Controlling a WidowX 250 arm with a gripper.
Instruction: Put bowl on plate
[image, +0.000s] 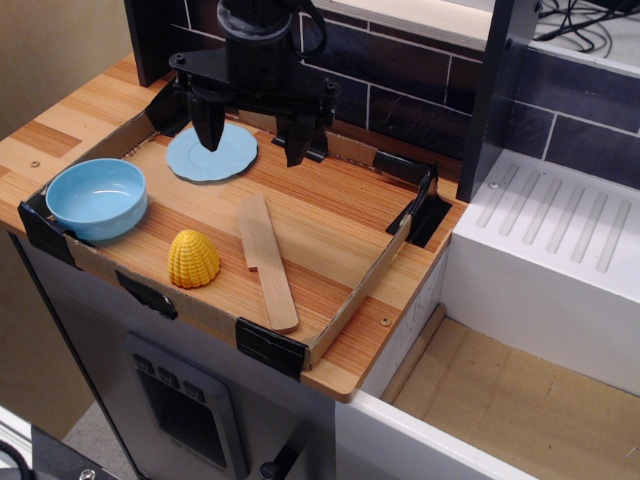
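Single arm enters from top of frame, wrist slightly tilted, pointing mostly down. Gripper (252, 130) black, jaws spread wide apart, nothing between them. Two fingers (209, 122) hang downward, tips tapering to points, both at about the same height. Upper arm cut off by frame edge

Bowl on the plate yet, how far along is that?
Nothing done yet. The bowl sits at the tray's left corner, apart from the plate at the back. The gripper hangs open and empty by the plate. Left: grasp the bowl, carry it over, set it down.
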